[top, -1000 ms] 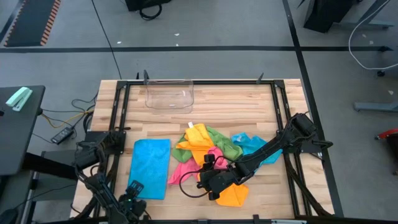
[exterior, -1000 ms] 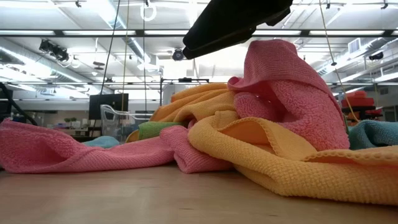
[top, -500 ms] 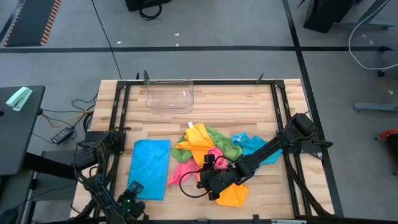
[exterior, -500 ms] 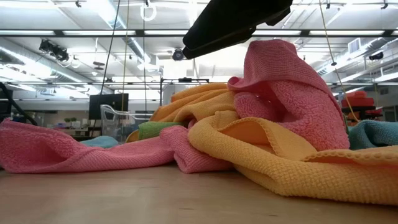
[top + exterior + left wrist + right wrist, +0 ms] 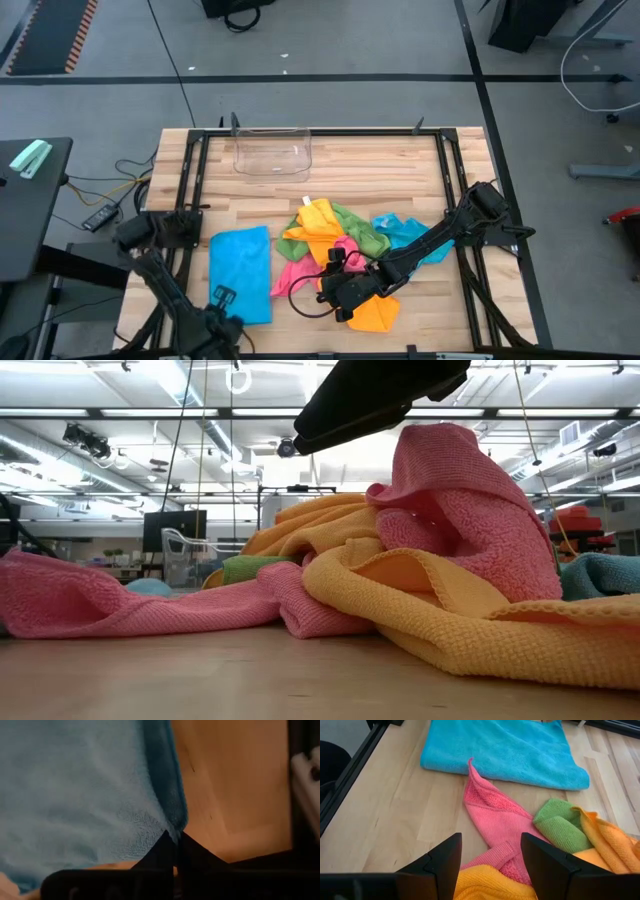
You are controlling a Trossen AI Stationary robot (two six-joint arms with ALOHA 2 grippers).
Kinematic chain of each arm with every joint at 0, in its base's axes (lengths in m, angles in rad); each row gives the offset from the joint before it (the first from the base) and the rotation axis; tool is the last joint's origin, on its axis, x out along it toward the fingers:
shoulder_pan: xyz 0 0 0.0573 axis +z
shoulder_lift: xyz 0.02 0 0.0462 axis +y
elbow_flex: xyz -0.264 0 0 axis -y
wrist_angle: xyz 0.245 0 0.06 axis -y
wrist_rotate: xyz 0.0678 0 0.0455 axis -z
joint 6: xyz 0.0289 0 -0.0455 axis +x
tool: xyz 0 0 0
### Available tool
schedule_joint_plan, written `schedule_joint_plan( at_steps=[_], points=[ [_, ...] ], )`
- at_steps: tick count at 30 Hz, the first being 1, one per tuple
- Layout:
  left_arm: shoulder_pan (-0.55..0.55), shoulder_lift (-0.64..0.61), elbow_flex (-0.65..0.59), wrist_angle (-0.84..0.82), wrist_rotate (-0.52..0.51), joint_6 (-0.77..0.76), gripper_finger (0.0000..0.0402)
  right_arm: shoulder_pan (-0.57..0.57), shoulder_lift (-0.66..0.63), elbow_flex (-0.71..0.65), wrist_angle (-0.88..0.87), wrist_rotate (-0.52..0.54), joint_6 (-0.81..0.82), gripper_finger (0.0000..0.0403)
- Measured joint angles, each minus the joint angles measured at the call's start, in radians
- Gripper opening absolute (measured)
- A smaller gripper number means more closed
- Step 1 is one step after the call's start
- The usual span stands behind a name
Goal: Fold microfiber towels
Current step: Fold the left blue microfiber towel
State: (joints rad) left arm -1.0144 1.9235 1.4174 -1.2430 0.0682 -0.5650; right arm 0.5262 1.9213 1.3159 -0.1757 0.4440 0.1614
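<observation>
At the near edge of the worktop (image 5: 400,165), the left claw (image 5: 224,298) was pressed together, pinching the near corner of the blue towel (image 5: 242,268), which lay flat on the left side. Just right of it, the right claw (image 5: 335,292) hung with fingers spread over the heap of pink towel (image 5: 296,274), orange towel (image 5: 378,315) and green towel (image 5: 358,230), seemingly gripping nothing. Farther back, near the far edge, stood a clear plastic bin (image 5: 272,152).
</observation>
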Motion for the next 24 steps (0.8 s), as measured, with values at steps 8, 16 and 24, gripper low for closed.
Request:
schedule_joint_plan(
  at_steps=[8, 16, 24],
  points=[
    [0.036, -0.052, 0.0, -0.001, 0.004, -0.085, 0.0012, 0.014, 0.08, 0.0, 0.236, -0.037, -0.17, 0.0213],
    [0.043, -0.052, 0.0, 0.001, -0.002, -0.106, 0.0027, 0.01, 0.239, 0.112, 0.331, -0.095, -0.242, 0.0213],
    [0.017, -0.052, -0.001, 0.013, -0.091, -0.113, 0.0009, 0.007, 0.426, 0.364, 0.225, -0.117, -0.376, 0.0213]
  ],
)
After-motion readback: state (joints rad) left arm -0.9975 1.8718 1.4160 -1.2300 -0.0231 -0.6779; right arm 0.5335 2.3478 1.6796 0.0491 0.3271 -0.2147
